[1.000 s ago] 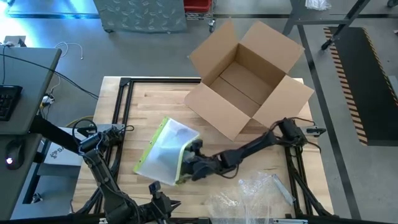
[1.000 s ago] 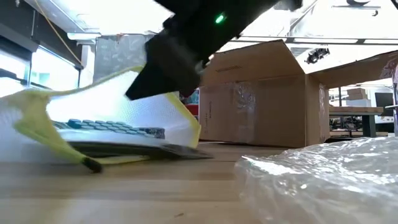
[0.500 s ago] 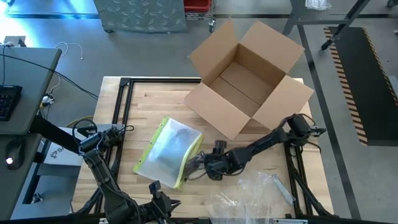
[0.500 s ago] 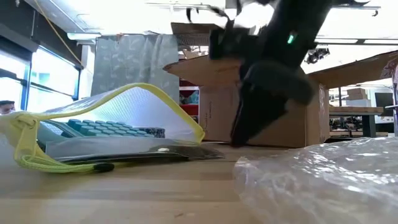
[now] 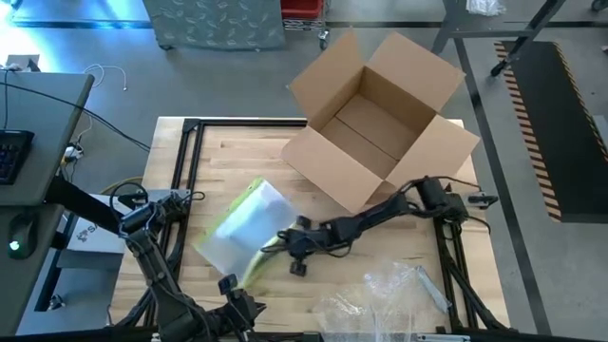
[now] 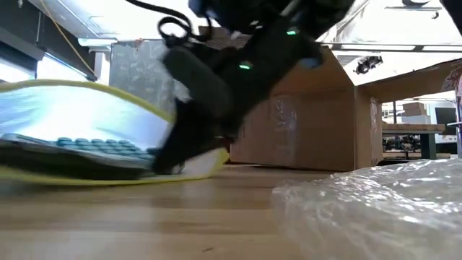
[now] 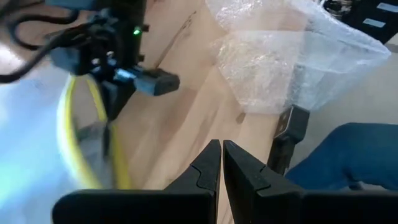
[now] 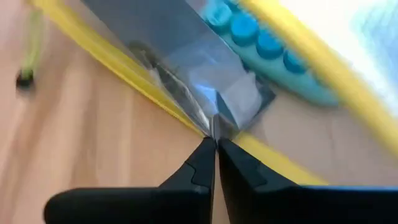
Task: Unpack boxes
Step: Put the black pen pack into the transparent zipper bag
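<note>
Carton (image 5: 380, 119) open, well apart from right fingers (image 5: 278, 241).

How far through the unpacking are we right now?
Done: the cardboard box stands open at the table's far side, no contents showing inside, and the clear sleeve with yellow edge and the crinkly plastic film lie out on the wood. In hand: the right pincer is shut on the sleeve's yellow edge, partway along it. The left pincer waits shut at the near edge. Left: probably just placing the sleeve.
</note>
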Tool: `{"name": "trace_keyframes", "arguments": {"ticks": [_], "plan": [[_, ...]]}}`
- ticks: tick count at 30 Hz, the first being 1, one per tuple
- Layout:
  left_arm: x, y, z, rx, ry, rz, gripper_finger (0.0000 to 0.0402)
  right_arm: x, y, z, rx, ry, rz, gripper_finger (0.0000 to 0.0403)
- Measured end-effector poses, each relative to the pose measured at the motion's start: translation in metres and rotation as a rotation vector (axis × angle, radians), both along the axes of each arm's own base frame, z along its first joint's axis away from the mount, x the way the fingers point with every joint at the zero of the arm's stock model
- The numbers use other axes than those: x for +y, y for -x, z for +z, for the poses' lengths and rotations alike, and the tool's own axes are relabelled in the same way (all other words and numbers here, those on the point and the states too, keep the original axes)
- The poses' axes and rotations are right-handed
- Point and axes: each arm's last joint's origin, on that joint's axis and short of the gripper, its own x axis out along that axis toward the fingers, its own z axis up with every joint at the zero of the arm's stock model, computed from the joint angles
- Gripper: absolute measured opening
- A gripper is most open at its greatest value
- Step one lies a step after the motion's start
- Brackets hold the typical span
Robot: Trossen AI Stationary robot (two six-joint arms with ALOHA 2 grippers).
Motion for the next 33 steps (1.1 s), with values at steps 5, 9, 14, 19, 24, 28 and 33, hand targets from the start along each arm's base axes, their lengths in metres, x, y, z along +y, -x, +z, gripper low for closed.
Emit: {"name": "trace_keyframes", "arguments": {"ticks": [5,9,14,19,24,28,33], "plan": [[-0.002,0.005,0.0,0.003,0.006,0.01,0.0,-0.005,-0.028,-0.007,-0.027,-0.016,-0.007,0.0004],[-0.007,0.014,-0.005,0.042,0.043,0.004,0.0,-0.003,-0.042,-0.001,-0.068,0.033,0.008,0.0004],[-0.014,0.039,-0.036,0.204,0.104,0.042,0.0009,-0.003,-0.047,0.008,-0.05,0.141,0.016,0.0004],[-0.017,0.071,-0.071,0.375,0.068,0.026,0.0055,-0.003,-0.046,0.008,-0.032,0.148,0.018,0.0004],[-0.005,0.094,-0.099,0.513,-0.075,0.012,0.0117,-0.004,-0.046,0.008,-0.026,0.15,0.018,0.0004],[0.01,0.101,-0.114,0.576,-0.208,0.024,0.0148,-0.004,-0.046,0.008,-0.025,0.15,0.018,0.0004],[0.026,0.101,-0.13,0.561,-0.373,-0.018,0.0156,-0.004,-0.045,0.007,-0.021,0.15,0.019,0.0004]]}}
